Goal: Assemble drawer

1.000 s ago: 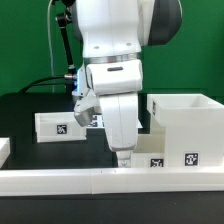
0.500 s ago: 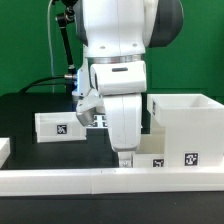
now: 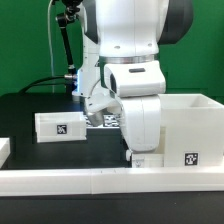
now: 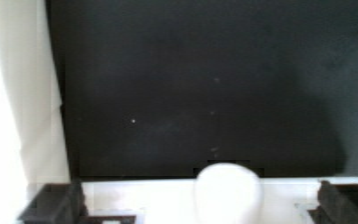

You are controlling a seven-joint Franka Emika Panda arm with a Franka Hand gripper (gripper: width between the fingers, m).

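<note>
The large white open casing [image 3: 190, 115] stands at the exterior view's right, with a tag on its front. One knobbed tray [image 3: 60, 125] with a tag lies at the left. My gripper [image 3: 140, 158] is low by the front rail, just left of the casing, and hides the second tray there. In the wrist view that tray [image 4: 140, 195] and its round knob [image 4: 227, 190] lie between my dark fingers [image 4: 51, 205]. My gripper [image 4: 197, 205] is open wide and straddles the tray. I cannot tell whether the fingers touch it.
The long low white border rail [image 3: 60, 180] runs along the table's front. The marker board [image 3: 108, 120] lies behind the arm. A small white piece [image 3: 4, 148] sits at the far left. A white band [image 4: 16, 100] edges the black table in the wrist view.
The arm has moved toward the exterior view's right, and the front tray has slid right with it. The tray's tag, visible before, is now hidden by the casing.
</note>
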